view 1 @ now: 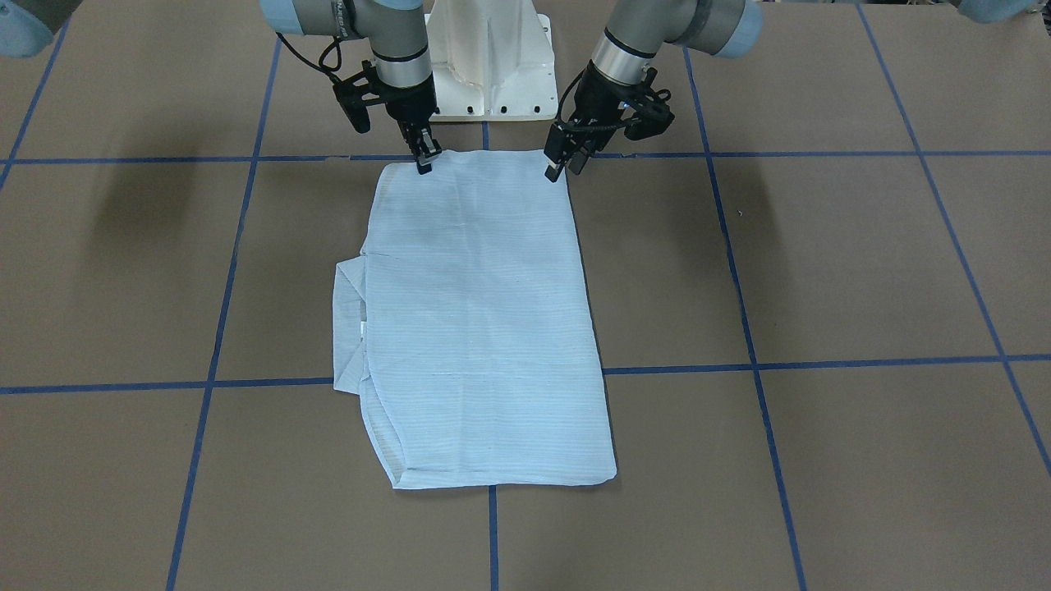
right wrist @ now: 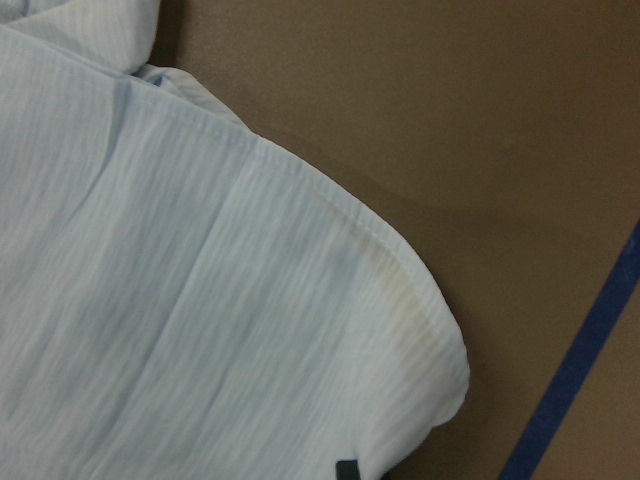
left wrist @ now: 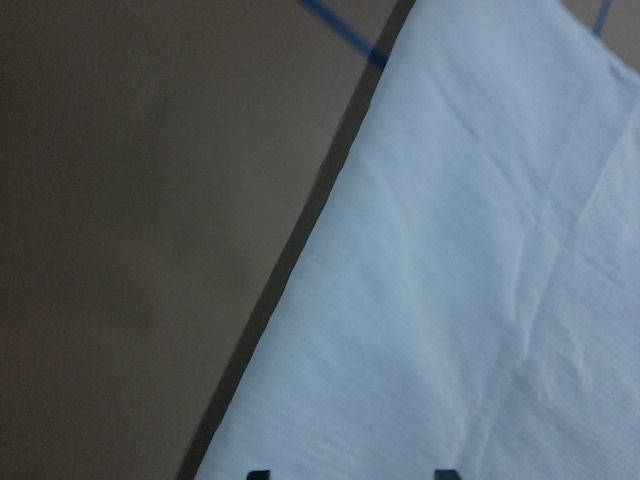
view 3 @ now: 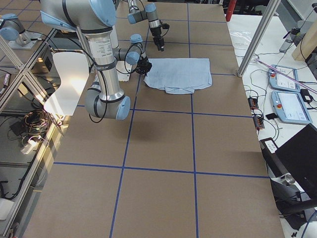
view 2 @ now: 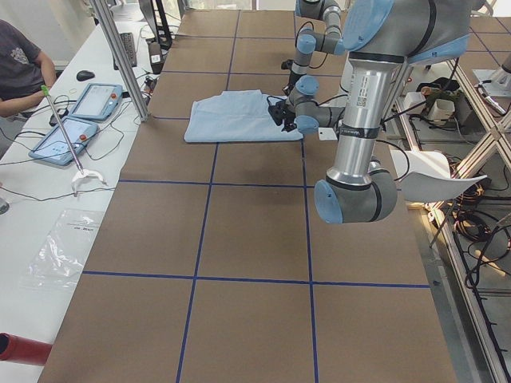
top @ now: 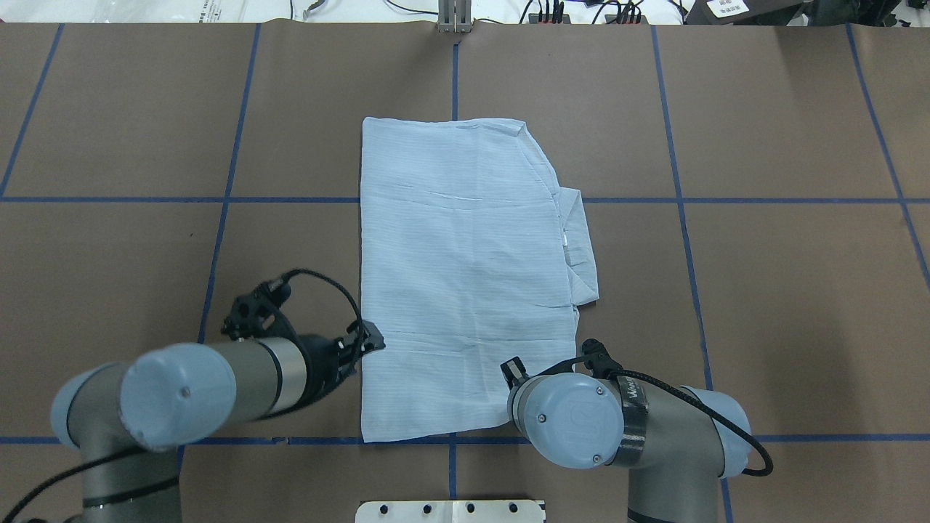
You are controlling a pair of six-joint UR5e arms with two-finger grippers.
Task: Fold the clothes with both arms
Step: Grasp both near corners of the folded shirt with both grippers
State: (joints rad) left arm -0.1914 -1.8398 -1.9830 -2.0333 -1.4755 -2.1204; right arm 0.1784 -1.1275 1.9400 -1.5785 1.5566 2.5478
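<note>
—Looking down from the overhead view, where do we find the shirt (top: 465, 276)?

—We find it lying flat on the brown counter (top: 763, 290). It is folded into one long pale-blue rectangle that runs from the near end, by the robot's white base (view 1: 491, 74), to the far end. Its collar (top: 580, 247) sticks out past the right long edge, with a small white tag (top: 564, 238) just inside it.

—And where do we place the left tool (view 1: 565, 167)?

—At the near left corner of the shirt, tilted in over the edge. In the left wrist view we see its two fingertips (left wrist: 258, 473) set well apart above the cloth, so we call it wide.

—And the right tool (view 1: 424, 162)?

—It points almost straight down at the near hem, close to the near right corner. From the front its fingers look pressed together. The right wrist view shows a single dark tip (right wrist: 347, 468) at the cloth's edge. We call it narrow. Most likely some cloth is pinched in it.

—How does the cloth lie?

—Mostly smooth. We see faint creases across the panel, and the rounded corner by the right tool casts a thin shadow on the counter. Blue tape lines (top: 218, 200) mark the counter in a grid, and some pass under the shirt.
</note>
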